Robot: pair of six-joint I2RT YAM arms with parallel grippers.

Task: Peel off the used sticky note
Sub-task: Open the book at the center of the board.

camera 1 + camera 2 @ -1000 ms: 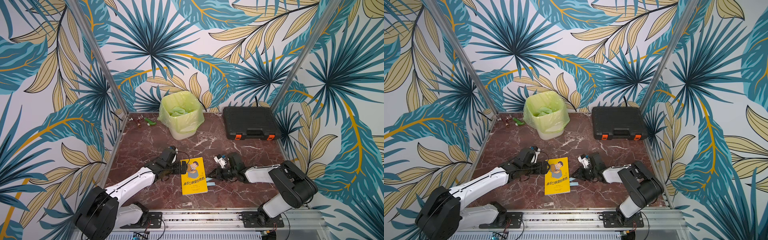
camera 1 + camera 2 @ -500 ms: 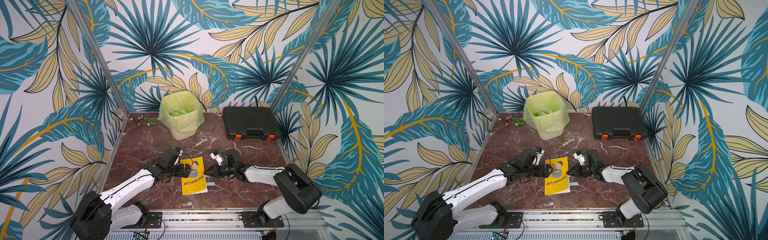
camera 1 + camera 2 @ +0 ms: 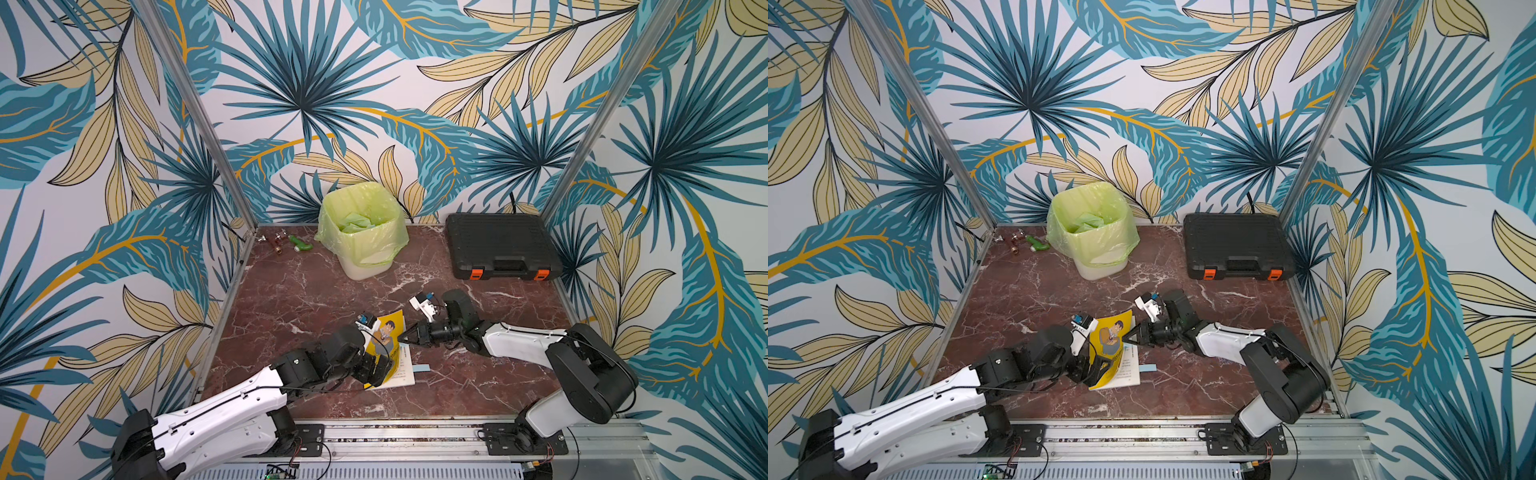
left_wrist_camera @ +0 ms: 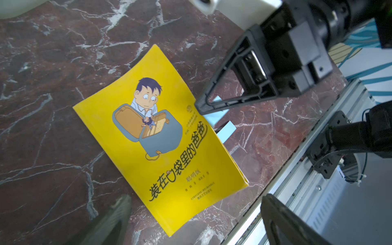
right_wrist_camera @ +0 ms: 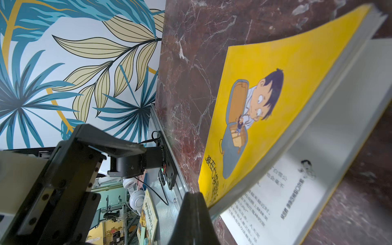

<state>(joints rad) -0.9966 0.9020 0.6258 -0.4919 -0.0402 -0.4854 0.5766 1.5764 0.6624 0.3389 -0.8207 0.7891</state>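
A yellow book (image 3: pixel 390 332) (image 3: pixel 1109 332) lies on the marble table near the front. Its cover and some pages are curled up off a white printed page (image 5: pixel 297 191). My right gripper (image 3: pixel 401 338) (image 3: pixel 1124 340) (image 5: pixel 194 196) is shut, its tip at the raised stack's free edge (image 4: pixel 198 106). A light blue sticky note (image 3: pixel 422 368) (image 3: pixel 1148 368) (image 4: pixel 227 131) pokes out of the book's right side, below that tip. My left gripper (image 3: pixel 376 368) (image 4: pixel 197 199) is open at the spine side. The book's near corner lies between its fingers (image 4: pixel 282 222).
A bin with a green liner (image 3: pixel 361 228) stands at the back centre and a black case (image 3: pixel 503 245) at the back right. Small pipe fittings (image 3: pixel 286 243) lie in the back left corner. The metal rail (image 3: pixel 395 432) runs along the front edge.
My right gripper has moved left to the book's edge, and the cover with some pages has risen off the table. My left gripper has risen and moved toward the front and a little right.
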